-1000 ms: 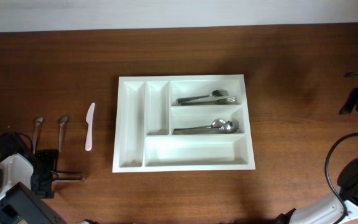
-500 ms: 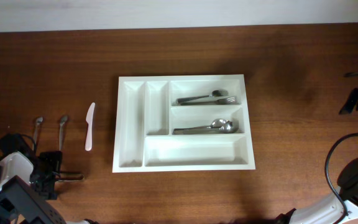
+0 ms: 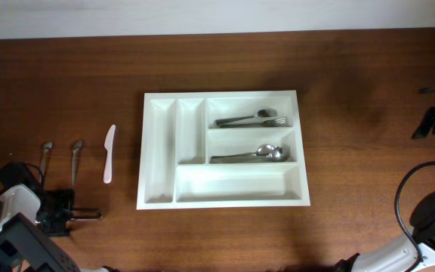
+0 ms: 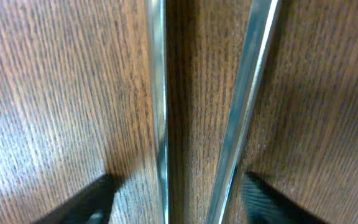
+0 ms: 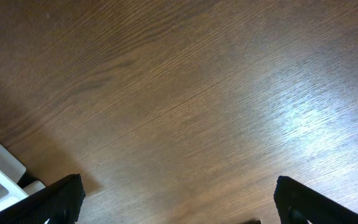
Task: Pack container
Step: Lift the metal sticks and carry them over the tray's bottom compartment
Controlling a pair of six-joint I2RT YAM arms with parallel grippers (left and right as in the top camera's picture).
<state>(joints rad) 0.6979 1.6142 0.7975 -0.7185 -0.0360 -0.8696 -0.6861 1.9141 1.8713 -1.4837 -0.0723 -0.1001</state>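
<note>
Left fingers (image 4: 91, 202) stand part-open, straddling the two arms of a pair of steel tongs (image 4: 157, 93) on the desk (image 4: 55, 93), holding nothing; right fingers (image 5: 61, 199) are wide and empty. Better to stay and close on both arms together; the container (image 3: 159, 155) lies well apart, mid-desk.

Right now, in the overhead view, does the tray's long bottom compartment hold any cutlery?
No, the bottom compartment of the container shows only bare white plastic.
</note>
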